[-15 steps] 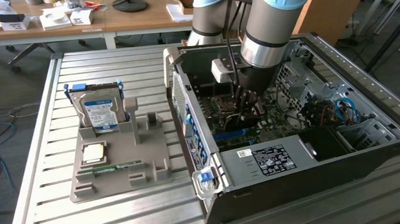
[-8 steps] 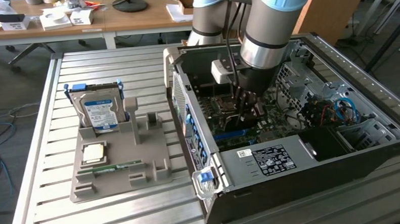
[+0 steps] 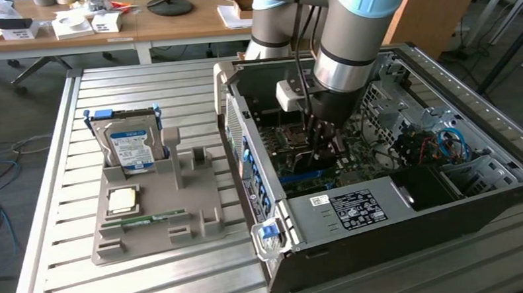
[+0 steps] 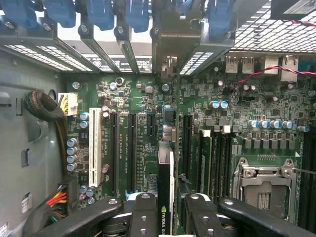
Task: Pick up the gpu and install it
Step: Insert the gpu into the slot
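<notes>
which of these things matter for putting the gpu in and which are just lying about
In the job: gpu, gripped by the tool; motherboard; open computer case.
Lying about: hard drive, memory stick and cpu chip on the grey holder.

Graphics card (image 4: 165, 197): the edge facing you is black, with a small green logo and white lettering.
Gripper (image 4: 169, 201): black fingers with silver screw heads.
Circuit board (image 4: 143, 98): dark green; you will find it dotted with blue-and-silver cylinders.
Long slot (image 4: 94, 148): white, its neighbours black.
Clips (image 4: 101, 12): blue.
Twisted wire (image 4: 256, 74): red and black.
Hard drive (image 3: 131, 147): silver with a blue-and-white label.
Holder (image 3: 158, 197): plain grey.
Memory stick (image 3: 145, 221): green.
Table (image 3: 67, 128): pale grey slats.
Arm (image 3: 349, 43): grey with a light blue band.
</notes>
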